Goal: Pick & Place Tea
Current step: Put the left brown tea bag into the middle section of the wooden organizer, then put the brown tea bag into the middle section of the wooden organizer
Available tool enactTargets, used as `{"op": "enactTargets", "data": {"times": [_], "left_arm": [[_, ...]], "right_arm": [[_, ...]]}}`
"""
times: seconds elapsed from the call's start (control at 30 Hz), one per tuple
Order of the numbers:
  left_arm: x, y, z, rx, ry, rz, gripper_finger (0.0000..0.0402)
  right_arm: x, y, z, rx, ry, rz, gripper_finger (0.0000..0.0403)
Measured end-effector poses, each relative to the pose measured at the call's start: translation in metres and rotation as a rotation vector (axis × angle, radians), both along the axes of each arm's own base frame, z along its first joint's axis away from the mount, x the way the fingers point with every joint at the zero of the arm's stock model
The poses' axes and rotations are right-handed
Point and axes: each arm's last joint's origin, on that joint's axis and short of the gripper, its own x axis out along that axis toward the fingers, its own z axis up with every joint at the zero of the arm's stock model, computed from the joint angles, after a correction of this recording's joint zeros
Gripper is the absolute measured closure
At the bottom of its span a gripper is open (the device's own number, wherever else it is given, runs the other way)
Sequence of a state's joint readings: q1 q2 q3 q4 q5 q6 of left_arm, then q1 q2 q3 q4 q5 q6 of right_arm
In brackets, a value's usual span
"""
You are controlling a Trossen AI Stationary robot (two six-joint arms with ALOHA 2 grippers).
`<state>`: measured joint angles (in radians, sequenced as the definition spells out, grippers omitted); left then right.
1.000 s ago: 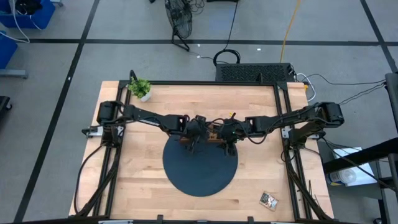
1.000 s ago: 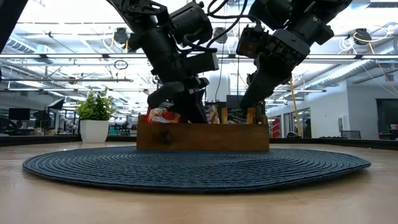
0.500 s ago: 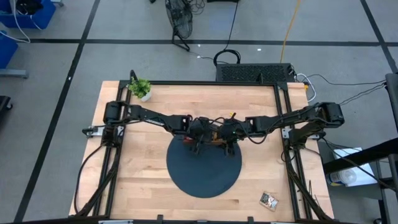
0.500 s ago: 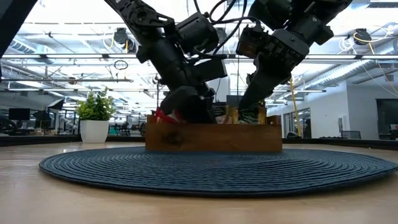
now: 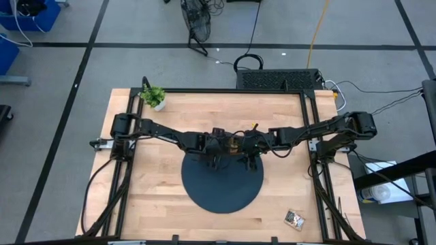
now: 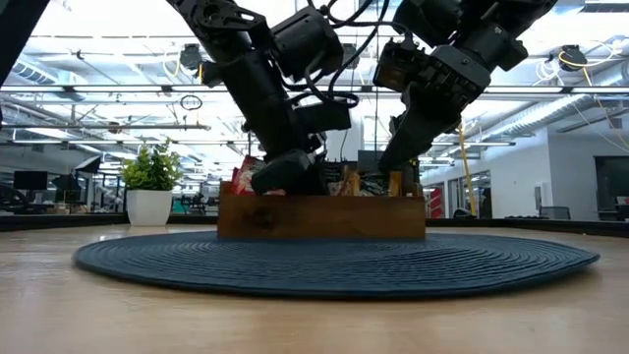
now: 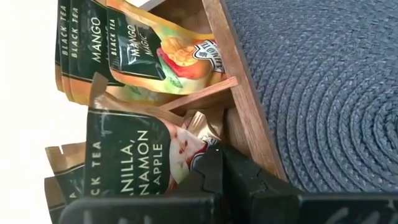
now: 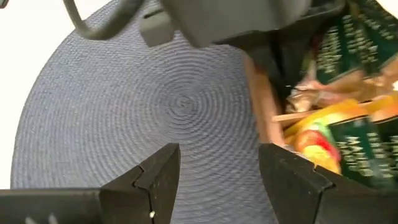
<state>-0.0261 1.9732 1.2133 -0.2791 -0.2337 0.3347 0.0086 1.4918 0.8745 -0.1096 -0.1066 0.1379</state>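
Left hand (image 7: 214,168) on beige sachet (image 7: 134,155)

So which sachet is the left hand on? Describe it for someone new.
On the round blue mat stands the wooden tray. In the compartment next to the orange mango sachets, the left hand pinches a beige-and-dark-green sachet, the one reading vanilla, cinnamon, apple.

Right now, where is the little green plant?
In the high view, the small green potted plant stands at the wooden table's far left corner, beside the left arm's base.
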Motion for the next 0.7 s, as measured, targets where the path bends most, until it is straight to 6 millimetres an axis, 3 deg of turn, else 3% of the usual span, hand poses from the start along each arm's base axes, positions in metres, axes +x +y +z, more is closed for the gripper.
{"op": "enactTargets", "data": {"times": [0.23,0.47,0.7], "left_arm": [[-0.003,-0.011,0.018,-0.008,-0.043,-0.036,0.0396],[-0.006,-0.016,0.047,-0.004,-0.145,-0.045,0.0361],[-0.011,-0.023,0.072,-0.010,-0.237,-0.062,0.0345]], "right_arm": [[0.001,0.000,0.001,0.005,-0.007,-0.006,0.0202],[0.003,0.000,0.003,0.017,-0.038,-0.012,0.0202],[0.008,0.002,0.009,0.139,-0.106,-0.052,0.0202]]}}
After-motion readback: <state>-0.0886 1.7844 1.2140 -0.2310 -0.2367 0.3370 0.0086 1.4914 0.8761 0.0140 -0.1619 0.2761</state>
